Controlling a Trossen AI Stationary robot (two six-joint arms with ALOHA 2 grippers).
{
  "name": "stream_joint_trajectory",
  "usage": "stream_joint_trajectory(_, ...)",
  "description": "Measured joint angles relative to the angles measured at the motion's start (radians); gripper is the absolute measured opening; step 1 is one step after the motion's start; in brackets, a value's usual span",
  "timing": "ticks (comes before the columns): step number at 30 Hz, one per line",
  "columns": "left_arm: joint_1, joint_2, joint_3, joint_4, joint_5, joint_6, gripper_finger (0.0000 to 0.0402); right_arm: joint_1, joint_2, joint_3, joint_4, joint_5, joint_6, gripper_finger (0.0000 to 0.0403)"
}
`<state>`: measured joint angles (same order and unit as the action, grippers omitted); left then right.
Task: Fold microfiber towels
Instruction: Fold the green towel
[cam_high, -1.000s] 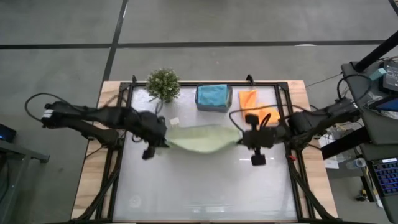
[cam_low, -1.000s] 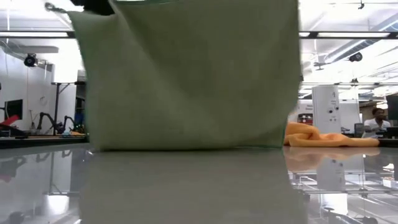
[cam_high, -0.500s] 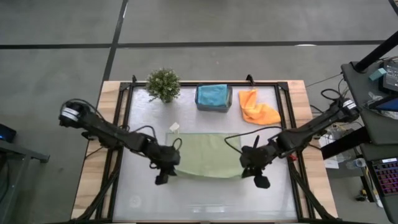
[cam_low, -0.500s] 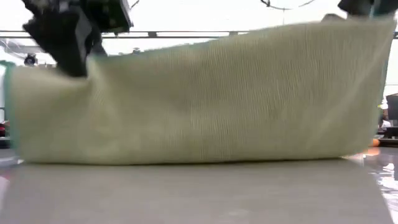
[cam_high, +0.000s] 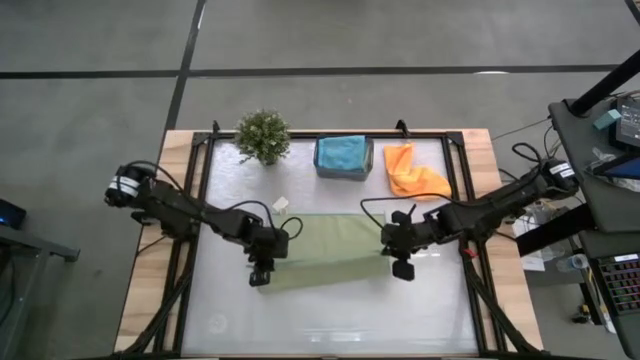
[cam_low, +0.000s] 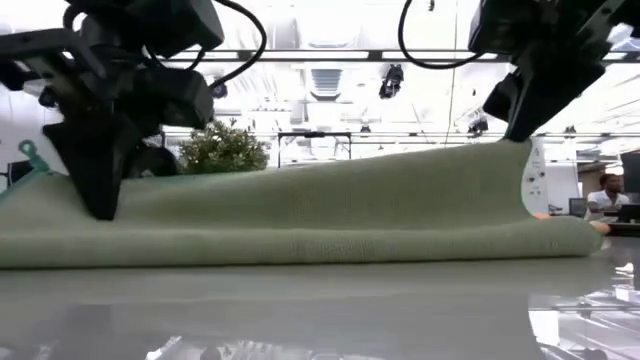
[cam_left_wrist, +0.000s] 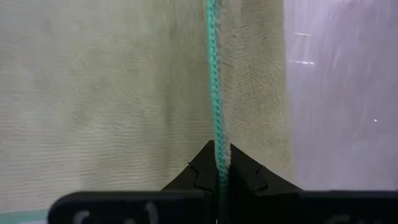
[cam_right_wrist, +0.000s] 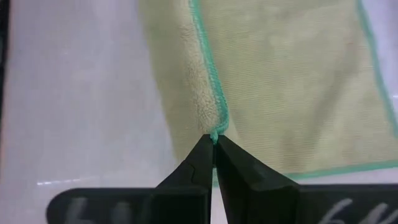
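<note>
Glossy white counter (cam_high: 330, 315) carries a light green towel (cam_high: 325, 250) at its middle, doubled over into a long band. Each end is pinched in a claw: left claw (cam_high: 262, 272) clamped tight on the teal hem, right claw (cam_high: 397, 262) likewise. To finish this fold well, I'd lower both corners together, keep the band taut, and match the hems before letting go. Teal towel (cam_high: 341, 152) sits in the bin and orange towel (cam_high: 411, 172) waits at the far edge.

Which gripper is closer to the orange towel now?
Right. The right gripper pinches the light green towel just in front of the orange towel; the left gripper holds the opposite end, much farther away.
</note>
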<state>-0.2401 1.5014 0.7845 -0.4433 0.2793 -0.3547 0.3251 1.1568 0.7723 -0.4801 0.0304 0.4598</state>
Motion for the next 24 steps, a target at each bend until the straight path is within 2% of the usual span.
stream_joint_trajectory(6,0.087,-0.057,0.007,-0.028,-0.044,0.144,0.0,-0.059,0.0,0.0,-0.079,0.002,-0.028,0.0008)
stream_joint_trajectory(11,0.174,-0.088,0.007,-0.045,-0.052,0.249,0.0,-0.094,0.0,0.0,-0.116,0.069,-0.047,0.0008)
stream_joint_trajectory(18,0.293,-0.076,0.008,-0.045,-0.053,0.359,0.0,-0.157,0.0,0.0,-0.117,0.08,-0.112,0.0008)
stream_joint_trajectory(24,0.365,-0.06,0.007,-0.045,-0.055,0.395,0.0,-0.213,0.0,0.0,-0.121,0.104,-0.168,0.0008)
